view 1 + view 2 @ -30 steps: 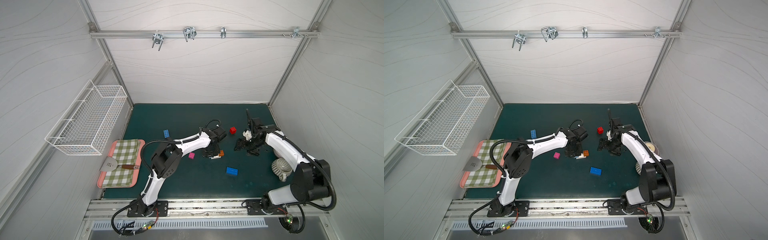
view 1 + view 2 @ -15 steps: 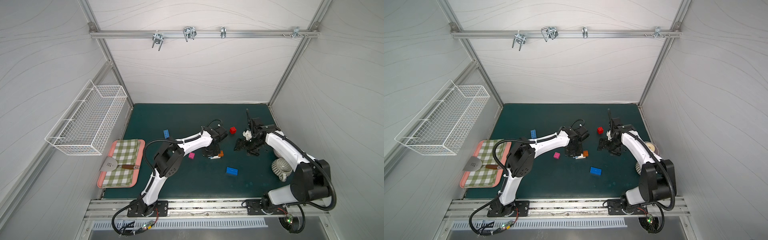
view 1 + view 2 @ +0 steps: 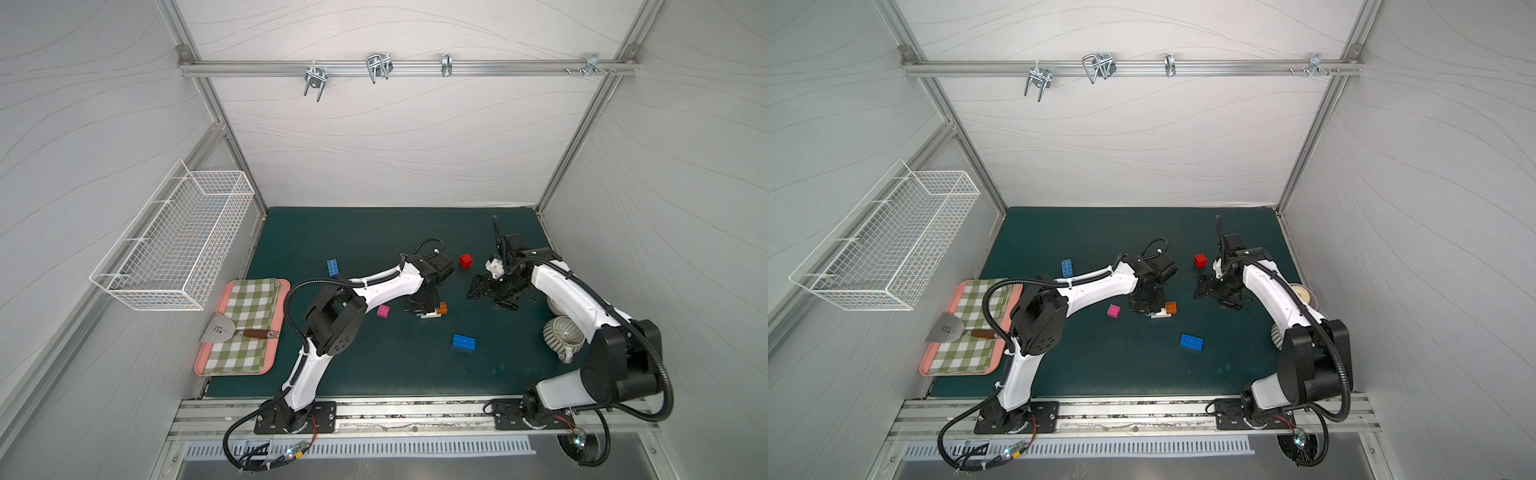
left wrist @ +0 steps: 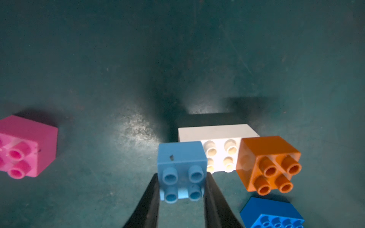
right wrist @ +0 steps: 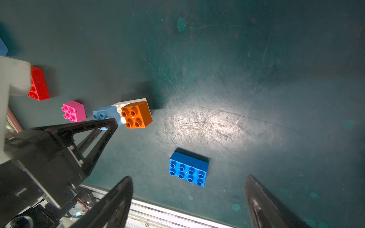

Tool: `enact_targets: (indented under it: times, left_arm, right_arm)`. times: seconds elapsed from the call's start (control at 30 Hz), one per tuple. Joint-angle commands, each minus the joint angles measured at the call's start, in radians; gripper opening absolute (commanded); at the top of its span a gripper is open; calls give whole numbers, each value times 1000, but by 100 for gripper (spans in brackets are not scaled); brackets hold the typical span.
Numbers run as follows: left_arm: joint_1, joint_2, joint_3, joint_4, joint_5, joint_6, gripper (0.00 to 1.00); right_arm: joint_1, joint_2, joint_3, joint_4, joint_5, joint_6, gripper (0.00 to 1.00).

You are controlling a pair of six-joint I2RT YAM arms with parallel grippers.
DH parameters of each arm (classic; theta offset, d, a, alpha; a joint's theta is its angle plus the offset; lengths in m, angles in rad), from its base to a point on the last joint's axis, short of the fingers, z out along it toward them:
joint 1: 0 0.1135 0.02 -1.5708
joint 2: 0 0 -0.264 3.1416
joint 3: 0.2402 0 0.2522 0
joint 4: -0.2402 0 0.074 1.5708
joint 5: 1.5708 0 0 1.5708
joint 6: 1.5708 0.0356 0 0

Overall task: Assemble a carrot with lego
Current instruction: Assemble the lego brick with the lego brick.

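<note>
Item: light-blue square studded plastic brick (image 4: 180,158) | place: clamped between tips of left tool (image 4: 182,177), on white oblong plastic brick (image 4: 217,132) | handling, judged: light, rigid, slick; pinch flat side walls | right tool (image 5: 188,177): spread apart, empty

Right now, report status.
Left gripper shut on light-blue brick, on white bar beside orange brick. Right gripper open, empty. Nothing blocking.
</note>
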Motion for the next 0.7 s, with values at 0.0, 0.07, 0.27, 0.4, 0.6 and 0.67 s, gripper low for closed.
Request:
enact_targets:
  times: [0.0, 0.07, 0.27, 0.4, 0.6, 0.67]
  left_arm:
    - [-4, 37, -17, -35, -24, 14, 17]
    - [-4, 29, -17, -35, -26, 18, 24]
    - [-4, -1, -8, -36, -29, 24, 37]
    - [-4, -30, -10, -40, -27, 24, 45]
    - [-4, -109, -26, -51, -50, 26, 63]
    - [-3, -154, -48, -64, -63, 25, 68]
  right_arm:
    - [-7, -19, 26, -35, -16, -2, 90]
    - [-7, -22, 26, -34, -20, -1, 91]
    - [-2, -16, 23, -33, -21, -20, 93]
    - [12, -7, 27, -31, -15, -49, 99]
    - [85, 17, 40, -8, 7, -101, 99]
    - [131, 22, 46, 9, 17, -138, 99]
